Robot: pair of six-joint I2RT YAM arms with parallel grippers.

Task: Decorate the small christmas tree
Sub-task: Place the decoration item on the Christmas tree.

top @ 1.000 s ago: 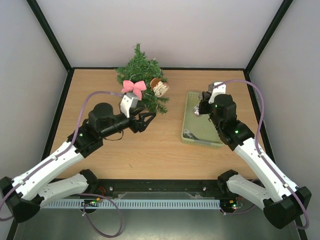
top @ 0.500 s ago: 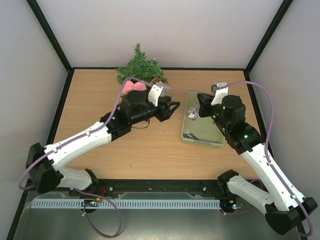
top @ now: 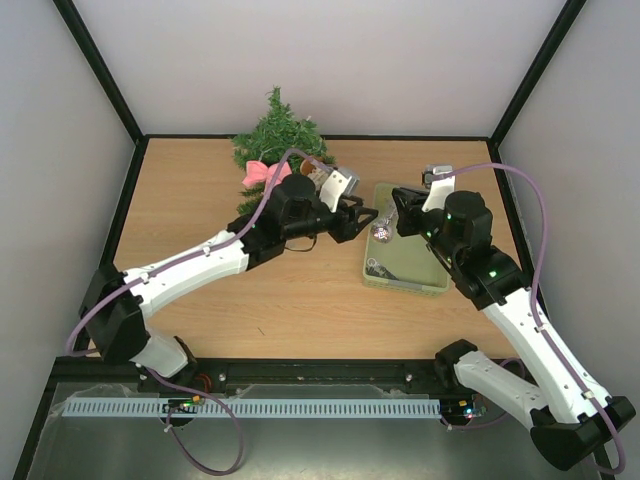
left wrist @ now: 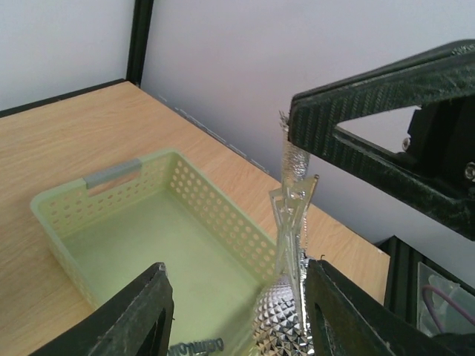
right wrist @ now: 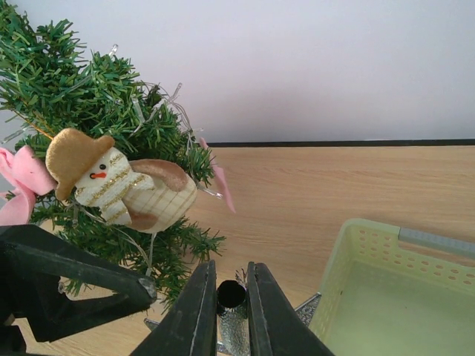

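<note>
The right gripper (right wrist: 231, 276) pinches the silver ornament (left wrist: 276, 326) by its top near the 9 o'clock rim of the basket (top: 405, 286), while the left gripper (left wrist: 236, 274) has its 2 jaws spread either side of it. The small christmas tree (top: 278, 135) stands at 11 o'clock on the table (top: 200, 205), bearing a pink bow (top: 262, 172).

Counted one small christmas tree (top: 277, 130); one pink bow (top: 262, 173); one snowman ornament (right wrist: 122, 185); one silver faceted bauble (left wrist: 278, 326); one pale green basket (left wrist: 215, 215). Noted small items (top: 378, 268) at the basket's near end; too cluttered to count. Tallied two robot arms: left arm (top: 190, 272); right arm (top: 522, 315).
</note>
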